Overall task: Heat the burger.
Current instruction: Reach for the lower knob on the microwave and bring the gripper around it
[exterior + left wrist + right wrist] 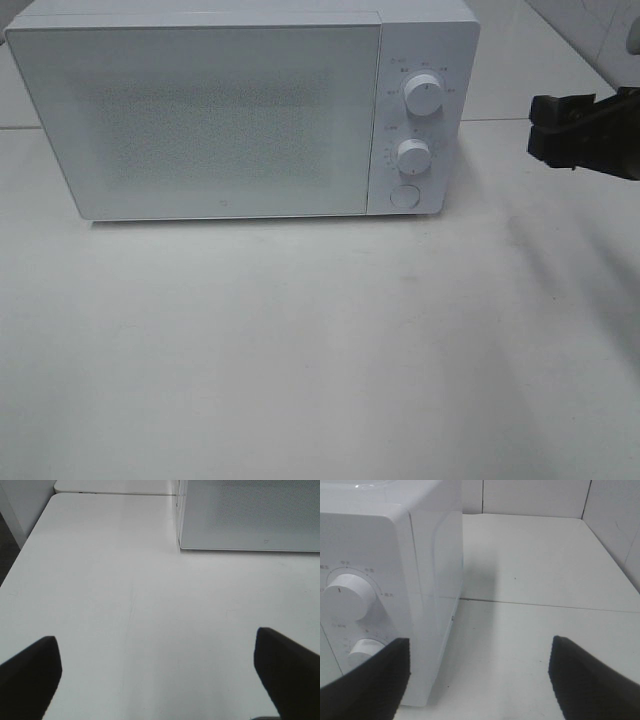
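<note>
A white microwave (200,115) stands at the back of the white table (300,350). Its frosted, speckled door (210,120) is shut. On the control panel to the right of the door are an upper knob (424,97), a lower knob (412,156) beneath it, and a round button (404,195) at the bottom.

The burger shows in no view. The closed door does not let the inside be seen, so I cannot tell where it is.

The right gripper (540,128) hangs above the table to the right of the microwave, apart from it and about level with the knobs. Its wrist view shows the black fingers (590,680) spread wide and grasping nothing, with the panel's corner and both knobs just ahead.

The left gripper (157,680) is also released, its fingers (30,675) far apart over bare table. The lower left corner of the microwave lies ahead of it, well apart.
</note>
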`<state>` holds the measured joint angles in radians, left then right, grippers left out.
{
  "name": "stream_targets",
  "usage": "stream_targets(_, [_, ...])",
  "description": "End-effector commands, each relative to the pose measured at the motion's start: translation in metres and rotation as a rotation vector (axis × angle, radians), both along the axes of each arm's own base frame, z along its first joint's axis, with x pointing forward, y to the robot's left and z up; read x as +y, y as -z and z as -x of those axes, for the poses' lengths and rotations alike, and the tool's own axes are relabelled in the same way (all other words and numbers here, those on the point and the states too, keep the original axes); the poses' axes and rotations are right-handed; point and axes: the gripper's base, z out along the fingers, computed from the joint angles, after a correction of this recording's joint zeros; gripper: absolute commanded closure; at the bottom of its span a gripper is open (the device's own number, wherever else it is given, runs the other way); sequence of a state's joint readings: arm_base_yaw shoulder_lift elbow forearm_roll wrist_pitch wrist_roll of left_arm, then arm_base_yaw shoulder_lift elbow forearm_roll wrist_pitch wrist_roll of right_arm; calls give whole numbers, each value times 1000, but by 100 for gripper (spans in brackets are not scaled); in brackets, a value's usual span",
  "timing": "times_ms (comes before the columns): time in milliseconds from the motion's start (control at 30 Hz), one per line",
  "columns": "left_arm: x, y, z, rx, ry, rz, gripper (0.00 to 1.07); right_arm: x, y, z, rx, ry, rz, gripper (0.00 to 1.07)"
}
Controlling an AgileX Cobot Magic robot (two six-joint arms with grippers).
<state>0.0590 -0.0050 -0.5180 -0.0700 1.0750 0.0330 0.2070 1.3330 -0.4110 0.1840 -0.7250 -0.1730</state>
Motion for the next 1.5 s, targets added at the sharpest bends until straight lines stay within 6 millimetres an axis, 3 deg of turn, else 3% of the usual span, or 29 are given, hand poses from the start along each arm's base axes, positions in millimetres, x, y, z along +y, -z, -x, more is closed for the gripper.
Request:
stream_targets(33, [0,0,2,-19,-3,-3,6,14,8,-5,-36,7,-16,33])
stream_targets(267, [0,0,2,-19,-3,-3,6,41,27,-7,-78,45,-72,33])
stream_targets(367, [0,0,2,-19,-3,-3,6,44,29,-7,-80,55,-77,33])
stream_targets(533, [0,0,2,-19,-3,-3,6,64,47,-3,-119,77,-35,33])
stream_targets(800, [0,0,2,-19,-3,-3,6,82,58,2,-171,55,-5,33])
stream_targets(1100, [0,0,2,-19,-3,-3,6,92,62,-3,-184,65,-9,33])
stream_targets(1500, [0,0,2,-19,-3,-3,6,102,46,-21,-247,117,-30,33])
